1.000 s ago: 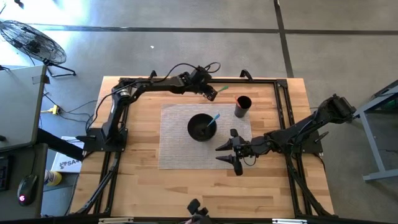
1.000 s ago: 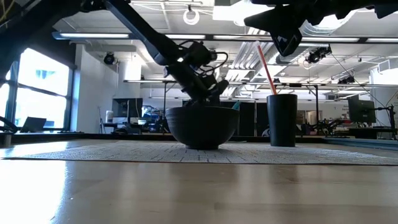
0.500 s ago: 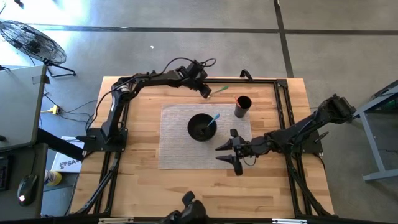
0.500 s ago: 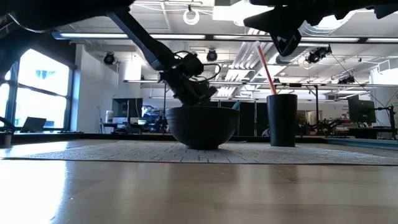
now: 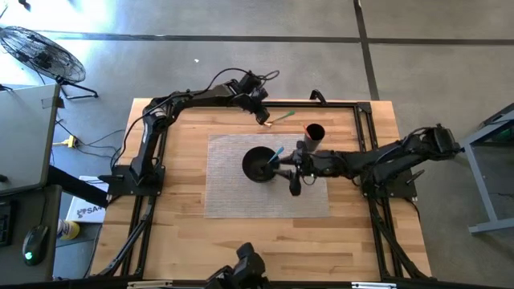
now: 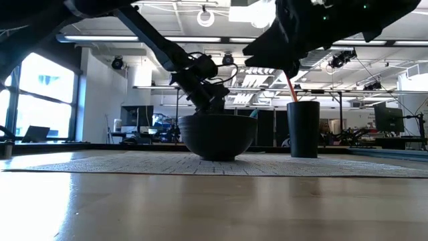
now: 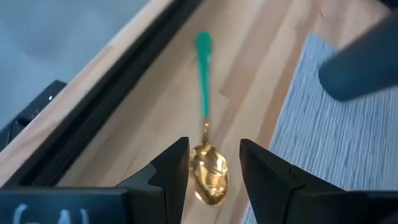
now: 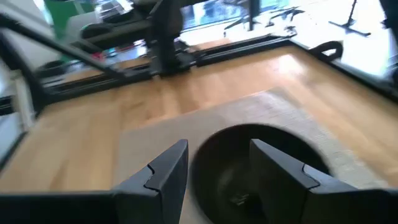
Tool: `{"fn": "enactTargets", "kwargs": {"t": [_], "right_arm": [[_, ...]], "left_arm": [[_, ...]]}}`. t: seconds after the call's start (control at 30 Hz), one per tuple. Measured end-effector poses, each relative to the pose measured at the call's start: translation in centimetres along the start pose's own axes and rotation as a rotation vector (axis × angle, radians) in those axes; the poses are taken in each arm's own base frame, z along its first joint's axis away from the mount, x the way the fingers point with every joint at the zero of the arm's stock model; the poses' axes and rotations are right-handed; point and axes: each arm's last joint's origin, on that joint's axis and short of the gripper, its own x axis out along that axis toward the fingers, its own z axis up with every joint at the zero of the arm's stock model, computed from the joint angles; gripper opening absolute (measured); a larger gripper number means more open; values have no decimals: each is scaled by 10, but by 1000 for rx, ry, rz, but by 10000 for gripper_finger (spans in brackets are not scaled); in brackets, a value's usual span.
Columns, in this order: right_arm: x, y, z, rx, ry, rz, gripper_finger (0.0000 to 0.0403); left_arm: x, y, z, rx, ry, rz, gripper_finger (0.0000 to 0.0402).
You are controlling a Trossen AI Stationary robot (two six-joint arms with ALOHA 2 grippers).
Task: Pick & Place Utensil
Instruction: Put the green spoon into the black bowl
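A spoon with a gold bowl and a green handle (image 7: 203, 74) lies flat on the wood by the table's far edge (image 5: 283, 118). My left gripper (image 7: 212, 149) (image 5: 262, 117) is open just above it, with the spoon's gold bowl between the fingers; I see no touch. A black bowl (image 5: 259, 164) (image 6: 217, 136) stands on the grey mat with a blue-handled utensil (image 5: 277, 152) leaning in it. My right gripper (image 5: 283, 167) (image 8: 219, 149) hangs open over the bowl's right rim (image 8: 249, 134). A black cup (image 5: 313, 136) (image 6: 303, 128) holds a red-handled utensil (image 6: 289, 84).
The grey woven mat (image 5: 241, 201) covers the table's middle. A black frame rail (image 5: 337, 105) runs along the far edge just behind the spoon. Bare wood (image 5: 265, 241) lies near the front edge. The cup stands close behind my right arm.
My right gripper has swung from the mat's near right part toward the table's left and far side, ending over the bowl's right rim. My left gripper has drawn back a little along the far edge toward the left. The spoon, bowl and cup have stayed put.
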Motion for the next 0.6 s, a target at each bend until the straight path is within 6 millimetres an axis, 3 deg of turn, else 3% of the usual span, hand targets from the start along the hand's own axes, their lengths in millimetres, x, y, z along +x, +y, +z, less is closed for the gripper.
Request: {"fn": "enactTargets", "kwargs": {"t": [0.13, 0.4, 0.6], "right_arm": [[2, -11, 5, -17, -37, -66, 165], [-1, -30, 29, -37, -197, -55, 165], [-11, -39, 40, -28, -230, -79, 165]], "left_arm": [[3, -11, 0, 104, -3, -3, 140], [5, -11, -11, 158, 93, -34, 140], [11, -31, -19, 399, 168, 42, 140]]}}
